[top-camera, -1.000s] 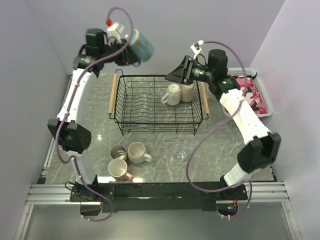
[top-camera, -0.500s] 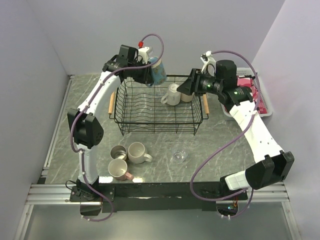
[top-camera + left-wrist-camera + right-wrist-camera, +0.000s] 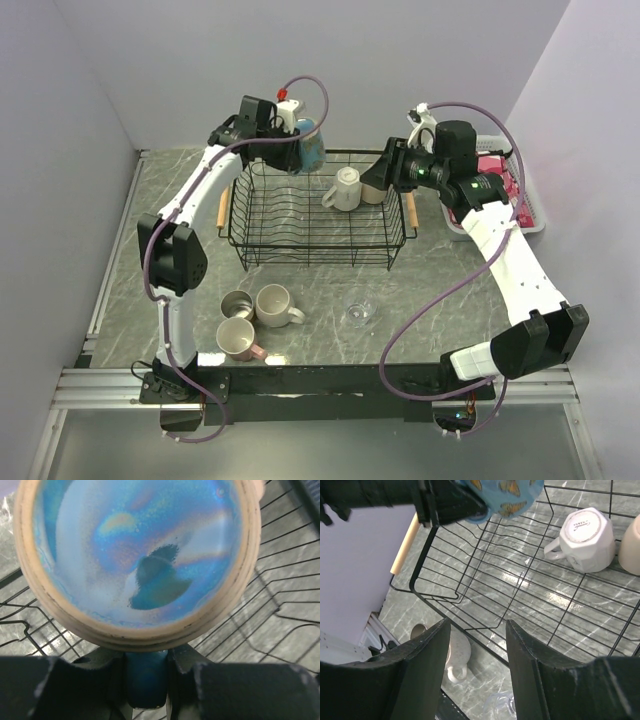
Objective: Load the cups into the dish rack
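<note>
Left gripper (image 3: 145, 672) is clamped on the handle of the blue mug (image 3: 311, 148), above the far-left corner of the dish rack (image 3: 227, 192). Right gripper (image 3: 476, 635) hangs open and empty over the rack's right side. Inverted white mug (image 3: 345, 188) and tan cup (image 3: 376, 190) rest inside; the steel cup (image 3: 236, 304), second white mug (image 3: 273, 304), pink mug (image 3: 236, 340) and clear glass (image 3: 361, 312) stand on the near table.

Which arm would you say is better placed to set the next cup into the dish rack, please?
The left arm, probably: the left tool is shut on the blue mug, over the far left corner of the dish rack. The right tool is open and empty.
</note>
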`<state>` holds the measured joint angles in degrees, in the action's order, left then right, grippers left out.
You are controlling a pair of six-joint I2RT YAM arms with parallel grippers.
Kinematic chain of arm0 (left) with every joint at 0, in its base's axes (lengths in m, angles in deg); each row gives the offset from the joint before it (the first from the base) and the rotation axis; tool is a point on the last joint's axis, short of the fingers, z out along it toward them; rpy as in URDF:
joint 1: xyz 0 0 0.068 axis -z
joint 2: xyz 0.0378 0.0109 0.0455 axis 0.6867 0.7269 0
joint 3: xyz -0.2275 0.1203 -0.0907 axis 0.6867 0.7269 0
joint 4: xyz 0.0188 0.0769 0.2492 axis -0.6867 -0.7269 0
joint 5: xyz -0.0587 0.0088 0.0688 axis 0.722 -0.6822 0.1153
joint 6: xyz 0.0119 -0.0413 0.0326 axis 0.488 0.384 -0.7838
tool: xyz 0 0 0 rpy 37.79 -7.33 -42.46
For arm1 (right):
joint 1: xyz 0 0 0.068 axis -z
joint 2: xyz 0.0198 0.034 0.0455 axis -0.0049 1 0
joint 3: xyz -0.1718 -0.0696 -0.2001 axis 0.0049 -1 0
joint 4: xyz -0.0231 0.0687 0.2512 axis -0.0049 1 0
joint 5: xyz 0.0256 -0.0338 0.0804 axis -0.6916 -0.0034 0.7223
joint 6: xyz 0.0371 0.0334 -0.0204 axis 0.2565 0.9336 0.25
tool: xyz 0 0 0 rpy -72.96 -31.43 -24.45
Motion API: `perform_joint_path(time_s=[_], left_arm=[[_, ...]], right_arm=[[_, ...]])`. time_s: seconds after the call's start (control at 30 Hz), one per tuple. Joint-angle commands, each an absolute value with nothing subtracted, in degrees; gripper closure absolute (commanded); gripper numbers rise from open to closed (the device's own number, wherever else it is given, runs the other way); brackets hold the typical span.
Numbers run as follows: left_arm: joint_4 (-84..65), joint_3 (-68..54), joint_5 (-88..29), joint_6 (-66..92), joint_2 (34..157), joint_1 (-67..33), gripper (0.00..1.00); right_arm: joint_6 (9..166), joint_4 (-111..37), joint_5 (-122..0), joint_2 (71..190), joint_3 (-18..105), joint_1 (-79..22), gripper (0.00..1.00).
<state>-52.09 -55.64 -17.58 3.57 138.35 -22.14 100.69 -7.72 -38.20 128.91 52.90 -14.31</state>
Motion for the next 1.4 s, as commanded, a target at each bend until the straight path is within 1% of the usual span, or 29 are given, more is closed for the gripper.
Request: perform_joint_path(time_s=[0.0, 0.17, 0.43, 0.63, 0.83, 1.07, 1.17, 1.23, 1.37], left_arm=[[-43.5, -53.2, -18.1, -1.9, 134.4, -22.0, 0.99], [-41.5, -47.8, -19.9, -5.2, 133.6, -22.0, 0.99], [-39.5, -43.7, -21.4, -9.3, 133.3, -22.0, 0.99], [-33.8, -38.8, -22.6, -11.2, 133.9, -21.1, 0.99], [-30.0, -37.2, -23.3, -12.0, 136.2, -20.7, 0.99], [-27.7, -37.9, -23.2, -11.7, 138.7, -20.1, 0.99], [-28.3, -38.1, -23.9, -11.4, 138.9, -20.0, 0.99], [-31.4, -38.6, -23.7, -11.4, 138.6, -20.3, 0.99], [-33.4, -34.1, -23.0, -12.1, 132.7, -21.7, 0.99]], right_arm=[[101.9, -9.3, -38.7, 126.7, 53.2, -13.2, 0.44], [103.7, -10.8, -38.3, 126.5, 52.7, -12.3, 0.44], [104.4, -9.7, -37.6, 127.2, 53.5, -12.1, 0.44], [104.6, -8.9, -36.9, 127.3, 53.8, -12.1, 0.44], [104.7, -7.9, -37.3, 126.7, 53.9, -12.1, 0.44], [104.7, -7.0, -37.8, 125.2, 52.2, -11.9, 0.44], [104.8, -6.6, -38.0, 124.8, 51.7, -11.8, 0.44], [104.7, -6.5, -38.0, 124.5, 51.6, -11.6, 0.44], [104.7, -7.0, -37.5, 124.5, 51.2, -11.1, 0.44]])
